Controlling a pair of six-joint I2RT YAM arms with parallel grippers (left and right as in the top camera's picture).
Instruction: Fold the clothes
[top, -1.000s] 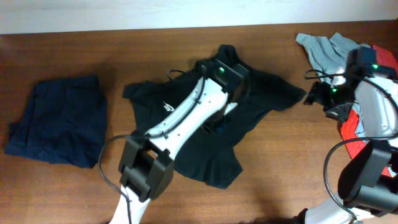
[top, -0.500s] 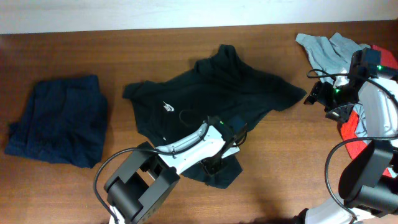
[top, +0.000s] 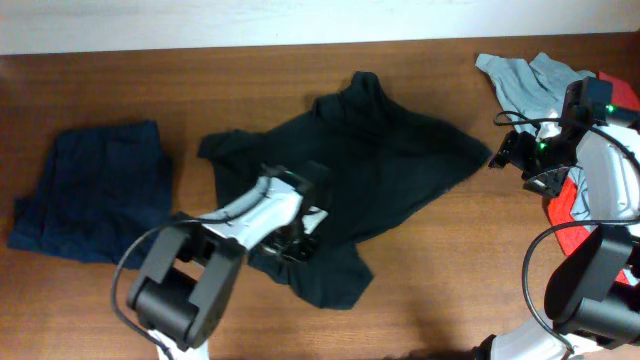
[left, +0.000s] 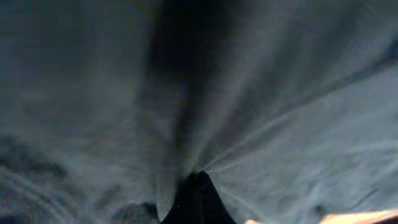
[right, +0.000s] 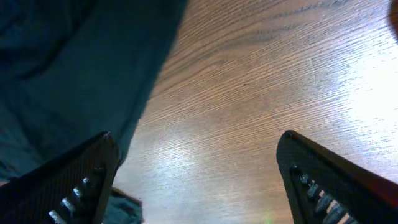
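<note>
The T-shirt (top: 400, 160) lies mid-table, spread but rumpled, with one sleeve reaching right and a lobe of cloth toward the near edge. The left gripper (top: 300, 228) is down on its lower left part. In the wrist view, pleats fan out from a dark tip at the bottom of the frame, so I judge it closed on a pinch of cloth (the fingers themselves barely show). The right gripper (top: 512, 152) hangs just off the right sleeve (top: 468, 150), its jaws wide apart with nothing between them. Bare table (right: 261, 93) is under it, and the cloth edge is by its left finger.

These are the risks as I judge them:

- **Uneven pinch:** it may take only the top layer, or both layers unevenly. A pull would then drag up a ridge instead of a flat panel, and the fold would come out skewed.
- **Hold inside the outline:** the grip is not at a corner, so a lift would tent the cloth and draw the sleeves inward into more wrinkles.
- **Sliding:** with only one point held, the whole T-shirt may slide over the smooth wood rather than fold (the right gripper could pin the sleeve, but it grips nothing now).
- **Slipping:** cotton can also slip out of a thin pinch.
- **Neighbours:** a leftward drag could run the T-shirt toward the navy garment (top: 95, 195). The grey shirt (top: 515, 80) lies close behind the right gripper and could snag on a careless reach.
</note>
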